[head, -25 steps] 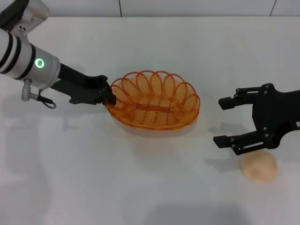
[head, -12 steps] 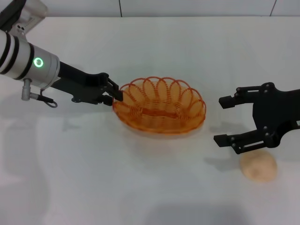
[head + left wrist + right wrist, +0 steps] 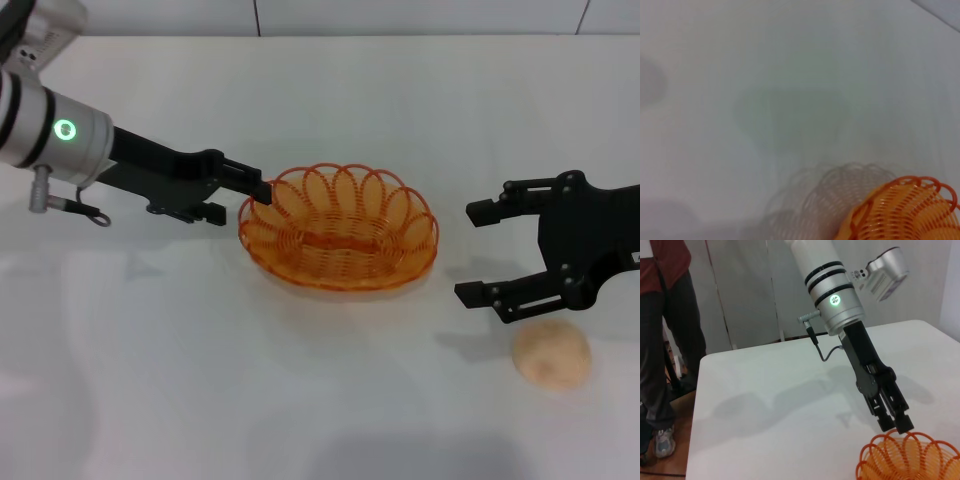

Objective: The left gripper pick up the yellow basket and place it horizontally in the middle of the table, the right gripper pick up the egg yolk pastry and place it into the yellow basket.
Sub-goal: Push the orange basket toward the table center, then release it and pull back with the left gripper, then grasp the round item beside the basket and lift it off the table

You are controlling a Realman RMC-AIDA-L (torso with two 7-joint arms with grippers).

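Note:
The orange basket (image 3: 340,235) rests upright on the white table (image 3: 330,400), near its middle; it also shows in the left wrist view (image 3: 910,212) and the right wrist view (image 3: 912,460). My left gripper (image 3: 245,200) is at the basket's left rim with its fingers parted; the right wrist view shows it (image 3: 897,427) just above the rim. My right gripper (image 3: 480,255) is open and empty, right of the basket. The egg yolk pastry (image 3: 551,354) lies on the table just below and right of the right gripper, apart from it.
A person (image 3: 662,340) stands beyond the table's left edge in the right wrist view. The wall (image 3: 400,15) runs along the table's back edge.
The left gripper carried the basket a little to the right and set it down. Its fingers have parted at the rim and the arm has moved only a little. The right gripper has barely moved.

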